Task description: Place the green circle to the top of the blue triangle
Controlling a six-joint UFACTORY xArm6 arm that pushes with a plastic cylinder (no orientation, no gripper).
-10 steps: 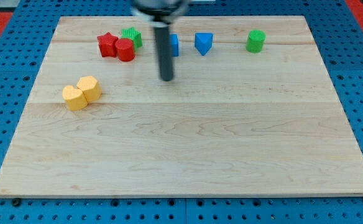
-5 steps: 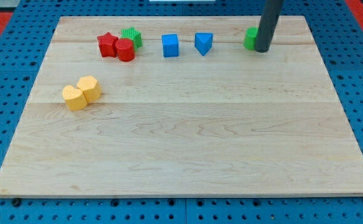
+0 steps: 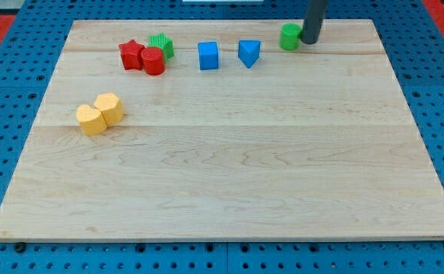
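The green circle [image 3: 290, 36] stands near the board's top edge, right of centre. The blue triangle [image 3: 248, 53] lies a little to its lower left, apart from it. My tip [image 3: 309, 41] is right against the green circle's right side. The dark rod rises from there out of the view's top.
A blue cube [image 3: 208, 55] sits left of the blue triangle. Further left are a red star [image 3: 131, 55], a red cylinder [image 3: 153, 61] and a green star [image 3: 161, 45], close together. Two yellow blocks [image 3: 100, 114] lie at the left. The wooden board [image 3: 229, 167] fills the view.
My tip went from the board's middle top to the green circle's right side. It has then pushed the green circle left and up, closer to the blue triangle.
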